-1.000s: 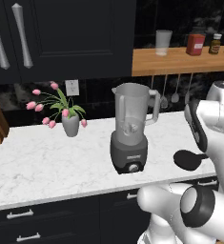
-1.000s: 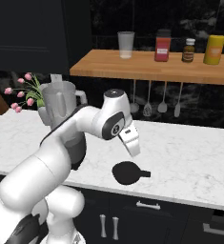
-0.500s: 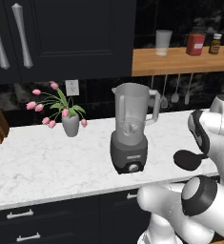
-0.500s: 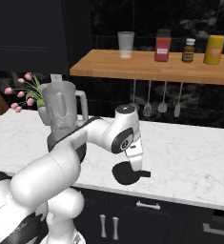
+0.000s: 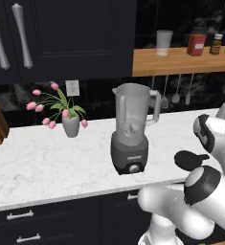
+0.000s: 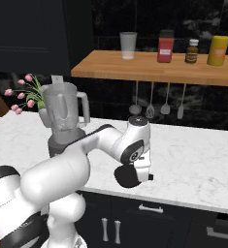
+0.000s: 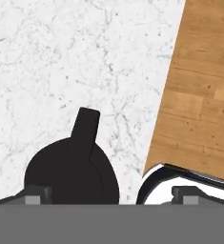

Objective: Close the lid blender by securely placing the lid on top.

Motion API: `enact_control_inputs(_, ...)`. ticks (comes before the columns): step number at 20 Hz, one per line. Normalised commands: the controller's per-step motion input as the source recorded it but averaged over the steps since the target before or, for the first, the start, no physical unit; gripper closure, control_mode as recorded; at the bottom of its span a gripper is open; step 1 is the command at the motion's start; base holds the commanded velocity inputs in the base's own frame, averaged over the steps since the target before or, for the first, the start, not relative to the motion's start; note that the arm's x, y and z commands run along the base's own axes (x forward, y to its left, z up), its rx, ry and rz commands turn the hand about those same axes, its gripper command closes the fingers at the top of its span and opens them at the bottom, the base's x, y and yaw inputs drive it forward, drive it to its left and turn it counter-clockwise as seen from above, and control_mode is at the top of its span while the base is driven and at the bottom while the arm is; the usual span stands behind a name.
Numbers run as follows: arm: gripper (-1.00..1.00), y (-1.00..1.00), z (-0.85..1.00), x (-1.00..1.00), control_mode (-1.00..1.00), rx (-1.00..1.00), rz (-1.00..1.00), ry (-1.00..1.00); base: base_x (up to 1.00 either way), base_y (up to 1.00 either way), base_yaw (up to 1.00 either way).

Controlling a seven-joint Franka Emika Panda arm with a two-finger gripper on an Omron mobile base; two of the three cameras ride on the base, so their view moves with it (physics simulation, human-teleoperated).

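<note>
Left base view: blender (image 5: 132,131) stood open-topped mid-counter (image 5: 47,162), lid (image 5: 189,160) lay flat on marble to its right near the front edge, beside the arm. Right base view: gripper (image 6: 140,175) hung low right over lid (image 6: 128,177), blender (image 6: 64,121) well apart behind-left. Hand view: lid (image 7: 73,176) flat on marble just ahead of fingertips (image 7: 35,194); fingers spread wide, gripping nothing.

Counter (image 5: 47,162): we see white marble.
Tulips (image 5: 61,112): pink, in a vase.
Shelf (image 6: 149,70): cup (image 6: 128,45), jars.
</note>
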Motion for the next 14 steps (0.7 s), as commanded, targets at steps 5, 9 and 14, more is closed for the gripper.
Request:
enact_control_inputs(5, -1.00, -0.15, -0.38, 0.03, -1.00, 0.00, 0.00, -0.01, 0.00, 0.00, 0.00)
enact_control_inputs(9, -1.00, 0.00, -0.38, 0.01, -1.00, 0.00, 0.00, 0.00, 0.00, 0.00, 0.00)
enact_control_inputs(14, -1.00, 0.00, -0.16, 0.13, -1.00, 0.00, -0.02, 0.00, 0.00, 0.00, 0.00)
